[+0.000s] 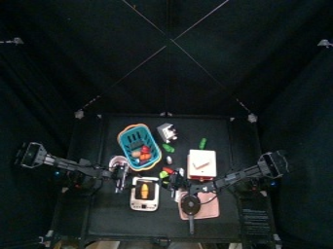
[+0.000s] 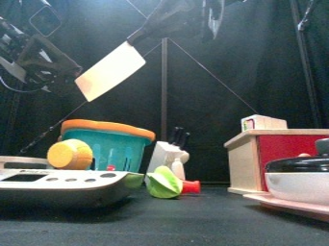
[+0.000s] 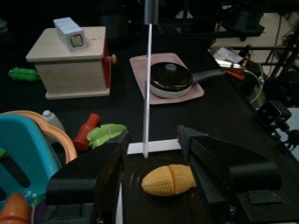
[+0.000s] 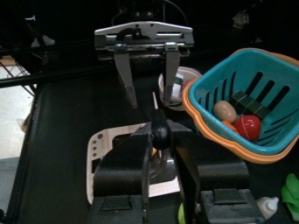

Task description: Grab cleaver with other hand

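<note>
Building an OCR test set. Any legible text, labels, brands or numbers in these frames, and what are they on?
No text can be read in any view.
Small card on top of the wooden box: printed patch, too blurred to read.
Scale front panel: markings, too small to read.
Cleaver blade: no marking visible.
Basket: no label visible.

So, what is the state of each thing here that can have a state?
cleaver: lifted in the air, blade tilted.
right gripper: shut on the cleaver's handle.
left gripper: open, holding nothing.
basket: upright, toys inside.
pot: lid on.
</note>
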Motion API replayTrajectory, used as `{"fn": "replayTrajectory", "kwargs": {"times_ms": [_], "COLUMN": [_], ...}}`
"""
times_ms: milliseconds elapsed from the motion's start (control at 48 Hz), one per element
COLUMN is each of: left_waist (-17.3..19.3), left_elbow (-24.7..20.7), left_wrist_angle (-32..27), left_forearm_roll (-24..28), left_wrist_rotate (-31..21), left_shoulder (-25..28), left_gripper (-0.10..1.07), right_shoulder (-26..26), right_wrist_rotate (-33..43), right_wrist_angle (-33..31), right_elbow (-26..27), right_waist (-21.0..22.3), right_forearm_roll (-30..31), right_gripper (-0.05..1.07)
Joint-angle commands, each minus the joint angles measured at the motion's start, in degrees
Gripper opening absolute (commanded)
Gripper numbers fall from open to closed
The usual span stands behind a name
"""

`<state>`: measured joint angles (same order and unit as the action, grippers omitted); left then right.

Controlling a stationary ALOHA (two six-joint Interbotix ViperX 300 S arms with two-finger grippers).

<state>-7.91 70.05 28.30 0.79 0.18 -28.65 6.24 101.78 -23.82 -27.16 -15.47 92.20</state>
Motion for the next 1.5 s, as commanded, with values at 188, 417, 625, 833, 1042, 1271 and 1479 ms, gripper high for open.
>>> {"fn": "replayTrajectory", "kwargs": {"times_ms": [188, 417, 625, 833, 1042, 1271, 1479], "left_waist": [0.4, 0.7, 0.8, 0.5, 0.4, 0.4, 0.4], "left_elbow": [-1.5, -1.5, -1.4, -0.5, 1.3, 1.5, 1.8], "left_wrist_angle": [0.6, 0.6, 0.6, 0.7, 1.8, 1.8, 1.4], "left_forearm_roll": [-0.1, -0.1, -0.1, 0.0, -0.1, -0.1, -0.1], "left_wrist_rotate": [0.1, 0.1, 0.2, 0.1, -0.2, -0.2, -0.2], "left_shoulder": [0.1, 0.1, -0.4, -3.3, -8.0, -8.1, -7.9], "left_gripper": [0.63, 0.44, 0.41, 0.41, 0.41, 0.41, 0.41], "right_shoulder": [0.5, -0.2, -0.2, -0.4, -0.9, -1.1, -1.0], "right_wrist_rotate": [0.0, -0.1, 0.0, 0.4, 0.1, 0.2, 0.3], "right_wrist_angle": [-0.2, -0.1, -0.2, -0.1, -0.1, -0.1, -0.1], "right_elbow": [1.7, 2.3, 2.0, 0.5, -1.1, -0.7, -0.2], "right_waist": [0.4, 0.5, 0.5, 0.6, 0.6, 0.7, 1.0], "right_forearm_roll": [0.4, 0.4, 0.1, -1.3, -5.8, -6.5, -9.7], "right_gripper": [0.54, 0.54, 0.54, 0.54, 0.54, 0.56, 0.70]}}
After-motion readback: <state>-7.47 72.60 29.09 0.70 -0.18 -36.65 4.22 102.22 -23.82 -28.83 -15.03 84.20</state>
